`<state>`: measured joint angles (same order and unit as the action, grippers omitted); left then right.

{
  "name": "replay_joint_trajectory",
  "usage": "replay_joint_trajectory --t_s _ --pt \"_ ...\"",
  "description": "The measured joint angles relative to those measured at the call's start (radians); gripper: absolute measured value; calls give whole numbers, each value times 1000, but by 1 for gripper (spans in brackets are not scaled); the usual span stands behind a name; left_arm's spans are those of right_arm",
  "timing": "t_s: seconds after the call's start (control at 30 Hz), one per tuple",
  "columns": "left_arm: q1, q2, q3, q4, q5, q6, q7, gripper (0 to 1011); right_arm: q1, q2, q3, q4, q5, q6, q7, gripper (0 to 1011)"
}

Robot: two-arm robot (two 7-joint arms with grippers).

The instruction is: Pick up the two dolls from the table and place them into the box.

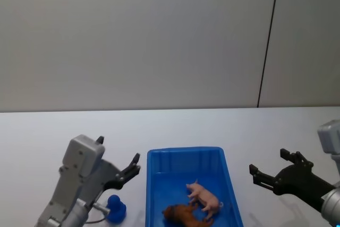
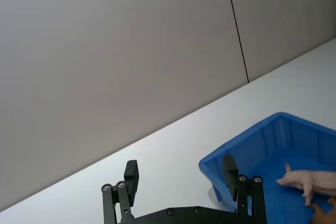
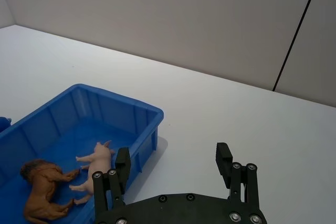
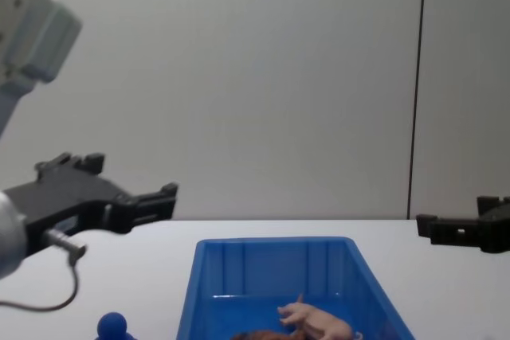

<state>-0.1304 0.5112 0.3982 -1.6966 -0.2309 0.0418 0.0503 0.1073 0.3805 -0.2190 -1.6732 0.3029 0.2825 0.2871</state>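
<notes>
The pale pink pig doll (image 1: 204, 197) (image 3: 95, 169) (image 4: 317, 320) (image 2: 310, 180) lies inside the blue box (image 1: 159, 184) (image 3: 84, 108) (image 4: 271, 264) (image 2: 247, 150). Beside it in the box lies the reddish-brown doll (image 1: 183, 215) (image 3: 44, 190) (image 4: 259, 335). My left gripper (image 1: 118, 169) (image 2: 181, 174) (image 4: 119, 189) hovers open and empty to the left of the box, above the white table (image 1: 64, 131). To the right of the box my right gripper (image 1: 271, 169) (image 3: 173, 163) (image 4: 458, 224) hangs open, also holding nothing.
A blue ball-topped object (image 1: 115, 208) (image 4: 112, 326) stands on the table left of the box, under my left arm. A grey wall with a dark vertical seam (image 1: 268, 41) rises behind the table.
</notes>
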Motion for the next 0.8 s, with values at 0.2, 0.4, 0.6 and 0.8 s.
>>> replay_joint_trajectory --t_s 0.2,0.4,0.6,0.8 --pt "34 30 -12 9 -38 -26 -10 1001 -3 3 1 -2 1 -1 -1 1001" --pt "58 46 -18 37 -76 -47 -42 1001 -4 4 2 -3 2 -2 -2 1001" --pt "68 49 -19 78 -106 -64 -81 1001 -5 5 3 -4 2 -3 -3 1001" --pt "70 42 -19 121 -127 -74 -119 1001 -5 5 3 -4 3 -3 -3 1001"
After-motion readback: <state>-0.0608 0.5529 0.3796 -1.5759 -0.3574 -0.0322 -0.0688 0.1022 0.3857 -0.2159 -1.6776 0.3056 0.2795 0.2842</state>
